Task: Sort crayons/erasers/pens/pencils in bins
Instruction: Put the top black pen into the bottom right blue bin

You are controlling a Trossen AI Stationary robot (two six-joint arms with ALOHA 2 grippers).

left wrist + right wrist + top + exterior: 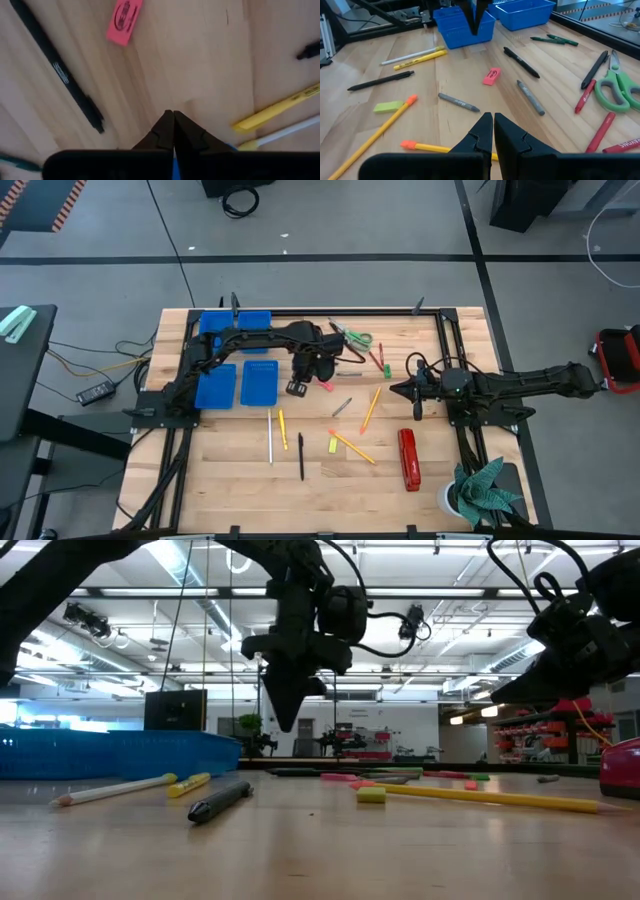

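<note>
My left gripper [297, 388] [173, 120] hangs shut above the table, pointing down, with nothing between its fingers; a pink eraser [124, 21] and a black pen [57, 67] lie flat just beyond it. A yellow highlighter [283, 430] and a white pencil [269, 436] lie nearer the front, next to another black pen [301, 457]. Orange pencils [371, 409], a yellow-green eraser [333, 445], grey sticks [458, 102] and red crayons [600, 131] are scattered on the right half. Several blue bins [259, 383] stand at the left. My right gripper [493, 117] waits shut at the right.
Green-handled scissors [357, 338] lie at the back and a red stapler [408, 459] at the front right. A potted plant [480, 490] stands at the front right corner. A black frame [445, 340] edges the table. Bare wood lies at the front left.
</note>
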